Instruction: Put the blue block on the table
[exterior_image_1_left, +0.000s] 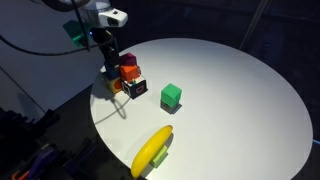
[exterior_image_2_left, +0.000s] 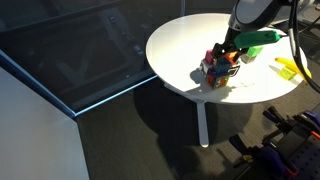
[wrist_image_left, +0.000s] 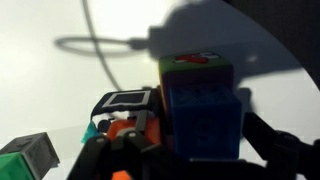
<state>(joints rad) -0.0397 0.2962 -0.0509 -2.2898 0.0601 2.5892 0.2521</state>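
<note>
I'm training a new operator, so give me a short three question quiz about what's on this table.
1. True or false: the green block stands inside the pile of blocks at the gripper.
2. In the wrist view, which block sits between the gripper's fingers? A red, B blue, C green.
3. Fill in: the yellow fruit near the edge of the table is a ____.
Key: 1 false, it stands apart; 2 B, the blue block; 3 banana.
</note>
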